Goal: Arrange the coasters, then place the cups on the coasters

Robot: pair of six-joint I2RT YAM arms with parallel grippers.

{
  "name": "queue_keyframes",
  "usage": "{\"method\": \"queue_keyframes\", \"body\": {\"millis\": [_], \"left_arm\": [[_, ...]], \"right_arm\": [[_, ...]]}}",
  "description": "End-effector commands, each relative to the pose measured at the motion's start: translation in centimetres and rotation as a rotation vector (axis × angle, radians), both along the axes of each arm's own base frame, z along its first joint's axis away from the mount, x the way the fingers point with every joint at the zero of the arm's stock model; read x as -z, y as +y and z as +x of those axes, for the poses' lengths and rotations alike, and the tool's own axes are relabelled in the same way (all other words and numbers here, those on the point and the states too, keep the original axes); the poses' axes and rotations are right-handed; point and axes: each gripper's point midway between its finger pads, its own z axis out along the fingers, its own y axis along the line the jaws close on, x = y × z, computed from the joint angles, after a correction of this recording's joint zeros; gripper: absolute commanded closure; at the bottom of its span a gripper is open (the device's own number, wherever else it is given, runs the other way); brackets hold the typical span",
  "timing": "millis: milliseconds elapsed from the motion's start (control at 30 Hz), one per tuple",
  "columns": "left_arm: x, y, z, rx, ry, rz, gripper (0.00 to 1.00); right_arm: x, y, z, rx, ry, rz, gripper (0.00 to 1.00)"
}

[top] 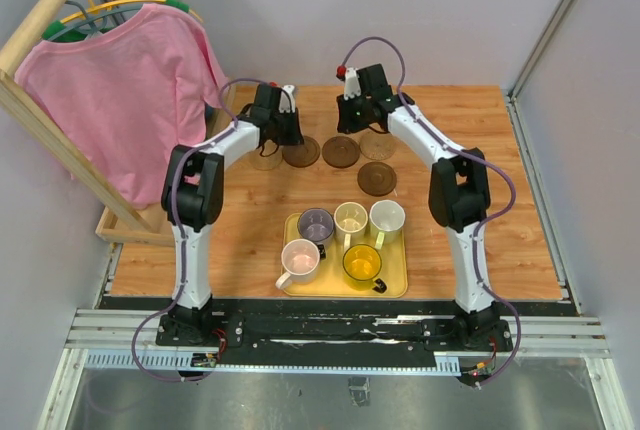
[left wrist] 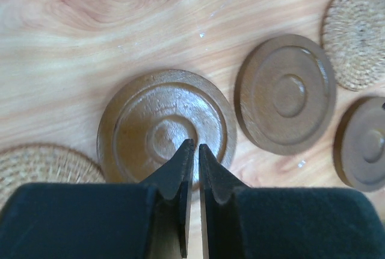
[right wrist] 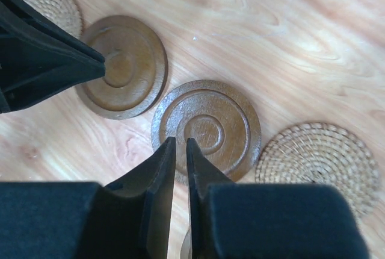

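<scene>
Plainly, at the front middle of the desk [top: 470,200]: a yellow tray [top: 400,276] with all five cups inside, upright. Back row: purple-grey cup [top: 316,223], cream cup [top: 351,218], pale-green cup [top: 387,217]. Front row: pink cup [top: 301,259] and yellow cup [top: 362,263]. Packed close, none set on a coaster yet.

Further back, flat on the bare wood and well apart from the tray, five coasters. In a rough row from left to right: left tan coaster [top: 264,161], left brown coaster [top: 303,153], middle brown coaster [top: 340,151], right tan coaster [top: 377,145]. Just in front of that last one, the near brown coaster [top: 377,178].

Partly covered from above by the left arm: the left tan coaster. Cut off at the frame edge in the left wrist view: the same disc, and the near brown coaster too. Hard to make out: any contents in the cups.

Left claw [left wrist: 194,146] clenched to a thin slit, grasping nothing, tips over the centre of the left brown coaster; impossible to tell whether touching. Right claw [right wrist: 179,141] likewise pinched almost together, nothing between the fingers, poised over the middle brown coaster.

Off the desk's left edge, a pink shirt [top: 120,80] on a hanger over a wooden rack [top: 40,120], close beside the left arm.
</scene>
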Motion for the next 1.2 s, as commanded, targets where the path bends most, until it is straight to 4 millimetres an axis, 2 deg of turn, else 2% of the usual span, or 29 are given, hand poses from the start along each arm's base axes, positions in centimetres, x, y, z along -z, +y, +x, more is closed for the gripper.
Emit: {"method": "queue_keyframes", "body": {"millis": [0, 133, 333, 433, 567, 900, 1167], "left_arm": [[-6.8, 0.7, -0.3, -0.019, -0.150, -0.014, 0.87], [-7.1, 2.5, -1.7, -0.086, -0.168, 0.014, 0.87], [-4.0, 6.5, -4.5, -0.191, -0.114, 0.070, 0.88], [-2.5, 8.4, -5.1, -0.233, -0.079, 0.095, 0.88], [-1.0, 9.8, -5.3, -0.259, -0.046, 0.111, 0.89], [1.7, 10.2, -4.2, -0.257, 0.003, 0.131, 0.90], [3.8, 10.3, -3.9, -0.247, 0.042, 0.137, 0.90]], "right_arm": [[-4.7, -1.4, 0.2, 0.026, -0.120, 0.002, 0.86], [-3.9, -3.4, -0.4, 0.068, -0.126, -0.076, 0.86], [-1.5, -6.8, -0.8, 0.140, -0.094, -0.162, 0.88], [-0.7, -8.3, -0.4, 0.178, -0.071, -0.170, 0.89], [0.0, -9.6, 0.4, 0.210, -0.052, -0.164, 0.91], [3.1, -10.3, 1.8, 0.214, -0.006, -0.172, 0.91], [5.5, -10.9, 0.8, 0.218, 0.055, -0.204, 0.92]]}}
